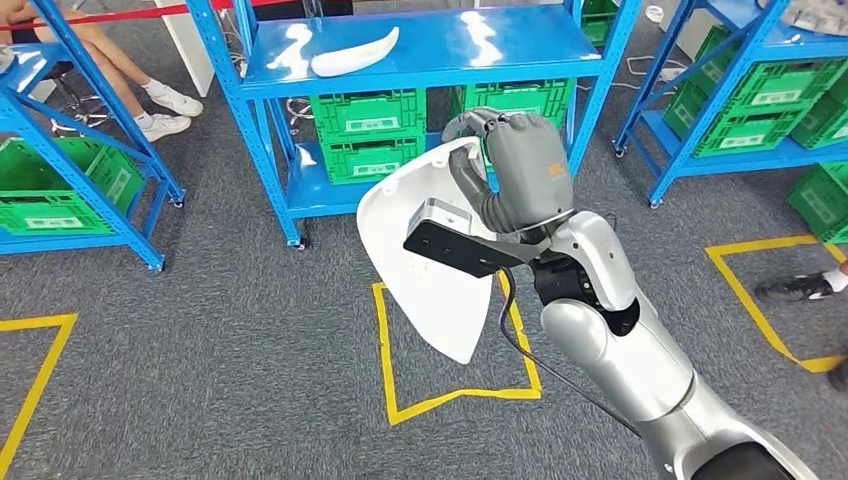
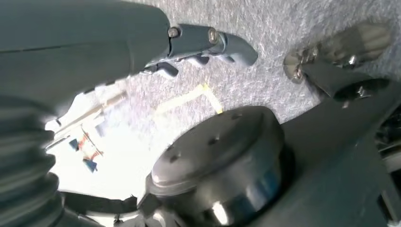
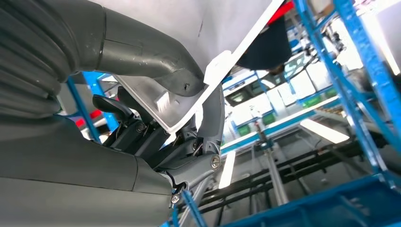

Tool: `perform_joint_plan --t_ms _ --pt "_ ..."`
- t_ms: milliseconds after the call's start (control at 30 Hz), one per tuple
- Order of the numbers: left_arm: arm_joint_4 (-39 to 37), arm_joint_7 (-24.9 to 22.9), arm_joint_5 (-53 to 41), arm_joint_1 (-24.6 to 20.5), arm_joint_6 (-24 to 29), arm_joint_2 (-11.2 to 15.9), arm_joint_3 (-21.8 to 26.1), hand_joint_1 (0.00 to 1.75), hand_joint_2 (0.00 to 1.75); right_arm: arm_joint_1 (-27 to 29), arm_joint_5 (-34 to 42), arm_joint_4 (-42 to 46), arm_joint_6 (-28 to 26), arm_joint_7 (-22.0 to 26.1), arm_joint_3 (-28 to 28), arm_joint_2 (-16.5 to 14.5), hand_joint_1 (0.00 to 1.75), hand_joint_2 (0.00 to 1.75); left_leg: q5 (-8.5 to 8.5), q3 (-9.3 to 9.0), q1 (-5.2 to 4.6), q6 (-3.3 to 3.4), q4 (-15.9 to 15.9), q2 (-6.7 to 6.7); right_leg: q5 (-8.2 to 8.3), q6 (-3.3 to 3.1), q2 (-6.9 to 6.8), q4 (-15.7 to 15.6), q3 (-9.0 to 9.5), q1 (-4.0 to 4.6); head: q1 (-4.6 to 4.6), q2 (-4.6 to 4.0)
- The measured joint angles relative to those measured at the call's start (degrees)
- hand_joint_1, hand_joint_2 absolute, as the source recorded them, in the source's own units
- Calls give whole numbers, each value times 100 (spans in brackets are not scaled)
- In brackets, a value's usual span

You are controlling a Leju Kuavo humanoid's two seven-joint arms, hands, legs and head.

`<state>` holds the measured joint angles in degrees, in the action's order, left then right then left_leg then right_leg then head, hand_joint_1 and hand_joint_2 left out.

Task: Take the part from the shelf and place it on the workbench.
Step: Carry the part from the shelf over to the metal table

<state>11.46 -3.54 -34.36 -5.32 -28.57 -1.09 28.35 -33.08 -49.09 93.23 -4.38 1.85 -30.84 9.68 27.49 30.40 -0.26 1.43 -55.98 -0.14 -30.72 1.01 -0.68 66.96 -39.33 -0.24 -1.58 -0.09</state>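
In front of the blue shelf [image 1: 420, 60] | right hand [image 1: 520, 170] clamps the white panel part [image 1: 430, 250] by its upper edge, clear of the shelf, above the yellow floor square [image 1: 455, 390] | left hand [image 2: 198, 47] hangs, grip unreadable | step: carrying; next likely turn toward the workbench, unseen.

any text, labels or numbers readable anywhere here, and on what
Nothing can be read.
Green crates on the blue shelf: white labels, print too small to read.
Right hand, holding the white part: small orange mark on its back, too blurred to read.
Yellow floor tape: plain outline, no lettering.
Left hand: no marking visible.
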Motion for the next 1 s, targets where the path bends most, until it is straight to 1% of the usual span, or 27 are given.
perform_joint_plan --t_ms 33,67,100,133,167,200,233,267,300,367,400,433,500,533,567,600,633,667,700,733,767,800,867,900,933,967,1000 --pt "-1 -3 0 6 0 -4 0 0 175 5 -2 -4 13 1 0 0 175 175 -30 45 5 0 -11 -44 -178 27 20 379 -144 -17 0 0" --pt "-3 -8 0 14 0 -11 0 0 175 9 -4 -8 22 1 0 0 175 175 -54 86 11 -8 -26 -95 -269 50 26 635 -231 -33 -1 0" --pt "-5 -14 0 23 0 -16 0 0 175 10 -5 -12 25 2 0 0 175 175 -72 126 22 -22 -50 -151 -251 69 30 681 -213 -48 -1 0" --pt "-7 -21 0 32 0 -18 0 0 175 7 -7 -14 25 3 0 0 175 175 -83 161 37 -40 -82 -210 -136 85 42 499 -81 -66 -1 0" --pt "-9 -26 0 37 0 -19 0 0 175 3 -8 -14 25 4 0 0 175 175 -85 192 54 -62 -121 -268 34 102 87 127 148 -91 -1 0" --pt "-9 -30 0 38 0 -17 0 0 175 -2 -9 -14 25 5 0 0 175 175 -83 229 67 -92 -161 -324 142 115 194 -267 384 -118 0 0" --pt "-9 -32 0 32 0 -15 1 0 175 -7 -9 -14 24 7 0 -2 175 175 -82 272 71 -133 -205 -380 213 103 281 -573 548 -134 -2 0" --pt "-8 -33 0 29 0 -13 1 0 175 -8 -9 -13 24 7 0 -4 175 175 -87 314 72 -178 -236 -428 231 78 345 -748 633 -140 -5 0" --pt "-8 -37 0 30 0 -10 2 0 175 -8 -9 -13 24 7 0 -6 175 175 -103 352 74 -227 -246 -475 207 36 368 -788 638 -131 -7 0" --pt "-10 -50 -3 49 0 -8 2 0 175 -12 -10 -11 25 7 0 -15 175 175 -138 402 88 -309 -236 -545 249 -67 261 -795 612 -114 -9 0" --pt "-12 -57 -9 59 0 -8 2 0 175 -16 -12 -11 24 8 0 -25 175 175 -111 436 89 -338 -276 -498 266 -115 209 -807 609 -115 -16 0" --pt "-13 -62 -17 61 0 -8 2 0 175 -21 -16 -11 22 10 0 -35 175 175 -16 512 87 -363 -420 -400 286 -158 149 -822 606 -119 -27 0" --pt "-14 -65 -37 44 0 -13 2 0 175 -21 -27 -11 20 13 0 -49 175 175 342 790 82 -400 -1043 -145 306 -212 21 -835 587 -109 -47 0" --pt "-14 -66 -46 34 0 -13 2 0 175 -21 -35 -11 21 14 0 -51 175 175 529 960 86 -416 -1434 -78 312 -225 -48 -834 573 -97 -49 0" --pt "-14 -68 -52 28 0 -13 2 0 175 -19 -42 -11 22 14 0 -52 175 175 640 1077 89 -424 -1728 -50 316 -232 -117 -833 562 -87 -49 0" --pt "-14 -71 -57 27 0 -12 2 0 175 -20 -54 -11 24 13 0 -54 175 175 656 1107 88 -423 -1853 -37 319 -237 -185 -832 554 -79 -49 0" --pt "-14 -74 -61 28 0 -11 2 0 175 -21 -66 -11 25 13 0 -56 175 175 566 1017 87 -414 -1747 -22 322 -237 -251 -832 552 -72 -49 1" --pt "-14 -78 -63 29 0 -8 2 0 175 -24 -78 -11 24 11 0 -57 175 175 404 819 84 -395 -1430 16 324 -234 -316 -831 556 -68 -50 1" --pt "-14 -80 -66 27 0 -5 2 0 175 -30 -88 -10 24 10 0 -57 175 175 252 569 70 -366 -997 128 327 -228 -381 -830 563 -61 -50 1" --pt "-13 -81 -69 19 0 -2 2 0 175 -39 -92 -8 21 10 1 -57 175 175 141 355 43 -326 -609 242 326 -211 -442 -825 566 -48 -51 1" --pt "-11 -81 -71 11 0 -1 2 0 175 -48 -95 -5 21 9 1 -57 175 175 79 217 17 -281 -343 323 331 -185 -496 -822 567 -37 -51 0" --pt "-10 -81 -76 8 0 -1 2 0 175 -57 -98 -3 21 9 1 -58 175 175 69 171 -10 -240 -222 365 336 -155 -550 -821 567 -29 -51 0" --pt "-9 -88 -95 17 0 -1 2 0 175 -71 -109 1 24 2 -1 -70 175 175 37 198 -21 -169 -207 246 345 -88 -644 -831 575 -24 -51 0" --pt "-10 -95 -105 28 0 -2 2 0 175 -79 -117 3 26 -4 -2 -77 175 175 12 202 -8 -139 -189 187 316 -55 -608 -810 578 -32 -50 0" --pt "-10 -101 -117 32 0 -1 2 0 175 -88 -125 7 28 -11 -2 -82 175 175 -15 204 9 -106 -169 131 226 -25 -495 -708 543 -38 -47 0" --pt "-10 -105 -127 29 0 -1 2 0 175 -92 -132 10 32 -23 -2 -83 175 175 -46 201 26 -72 -151 76 77 -1 -337 -492 456 -45 -44 0" --pt "-10 -109 -136 23 0 -2 2 0 175 -86 -141 12 36 -42 -2 -83 175 175 -67 226 34 -48 -147 20 -118 12 -161 -158 315 -55 -42 0"
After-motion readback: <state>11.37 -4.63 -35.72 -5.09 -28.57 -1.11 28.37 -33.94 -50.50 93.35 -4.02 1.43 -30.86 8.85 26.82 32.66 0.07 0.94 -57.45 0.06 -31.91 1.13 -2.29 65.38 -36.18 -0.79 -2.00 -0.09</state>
